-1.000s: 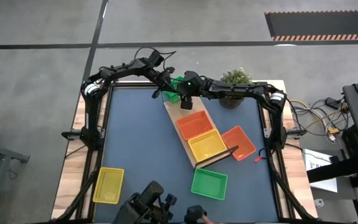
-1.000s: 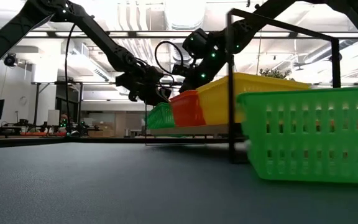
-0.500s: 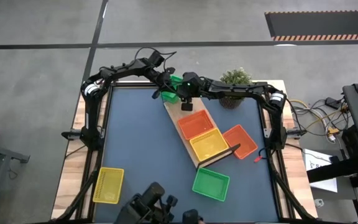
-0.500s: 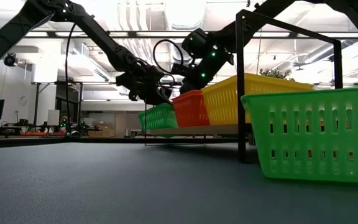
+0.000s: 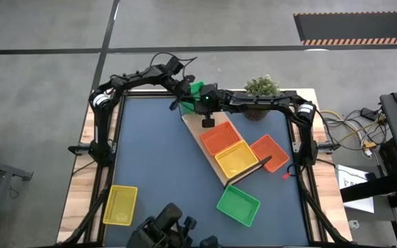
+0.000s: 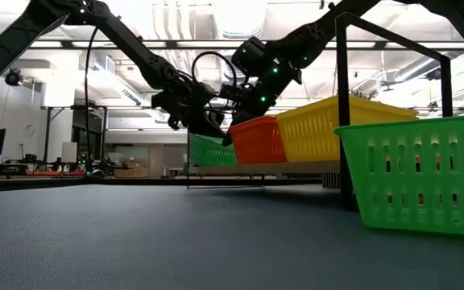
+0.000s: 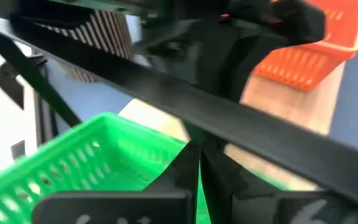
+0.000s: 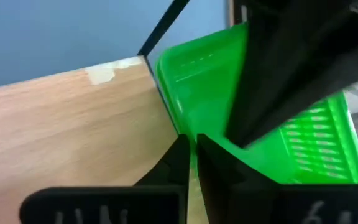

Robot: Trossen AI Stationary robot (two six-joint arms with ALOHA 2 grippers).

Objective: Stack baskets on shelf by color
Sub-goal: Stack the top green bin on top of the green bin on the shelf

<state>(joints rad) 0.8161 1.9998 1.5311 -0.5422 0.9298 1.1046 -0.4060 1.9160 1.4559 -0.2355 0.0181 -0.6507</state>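
At the far end of the shelf (image 5: 212, 138), my right pincer (image 5: 205, 105) has just snapped shut beside the green basket (image 5: 196, 89) my closed left pincer (image 5: 184, 96) holds, swinging the shelf askew before stacking.

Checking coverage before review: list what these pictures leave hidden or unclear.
- High view: green basket at the shelf end, mostly covered by both claws.
- Low view: same basket, partly behind the left claw.
- Right wrist view: whether the right claw pinches the basket rim; unclear.
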